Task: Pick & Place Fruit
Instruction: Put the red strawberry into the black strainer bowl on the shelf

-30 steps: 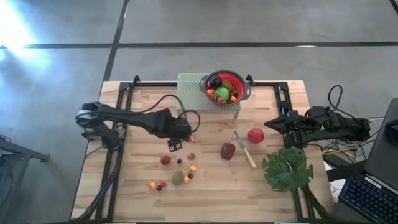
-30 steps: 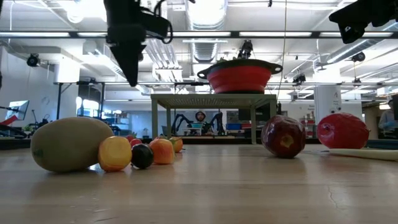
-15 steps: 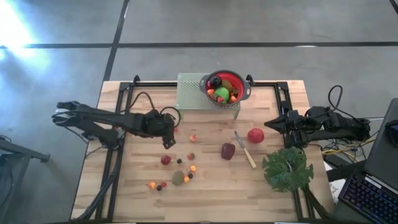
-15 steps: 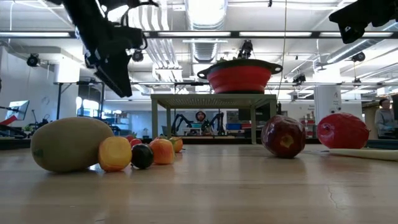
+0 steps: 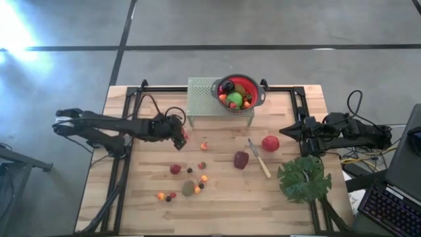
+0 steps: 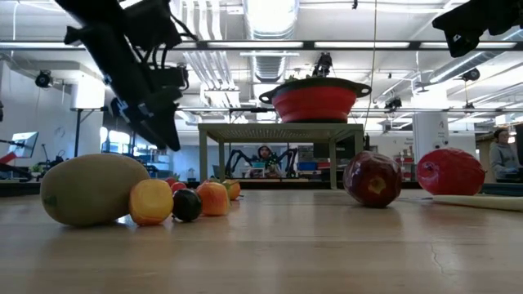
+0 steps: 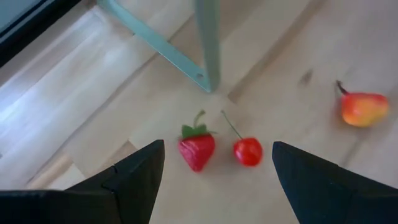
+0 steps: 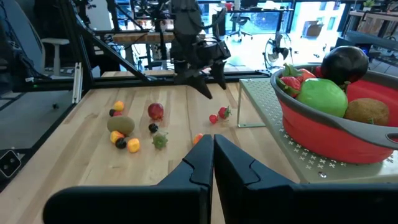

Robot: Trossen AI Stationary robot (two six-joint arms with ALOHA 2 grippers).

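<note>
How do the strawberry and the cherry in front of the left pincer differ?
The strawberry is larger and tapers to a point; the cherry is small and round. The strawberry carries a green leafy cap, while the cherry has only a thin stem. Both are red, lie side by side but apart on the wooden table, near the leg of the stand, framed by the open left pincer.

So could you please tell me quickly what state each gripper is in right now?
Left gripper: open, holding nothing, above a strawberry and a cherry.
Right gripper: shut, empty, waiting at the table's right side.
</note>
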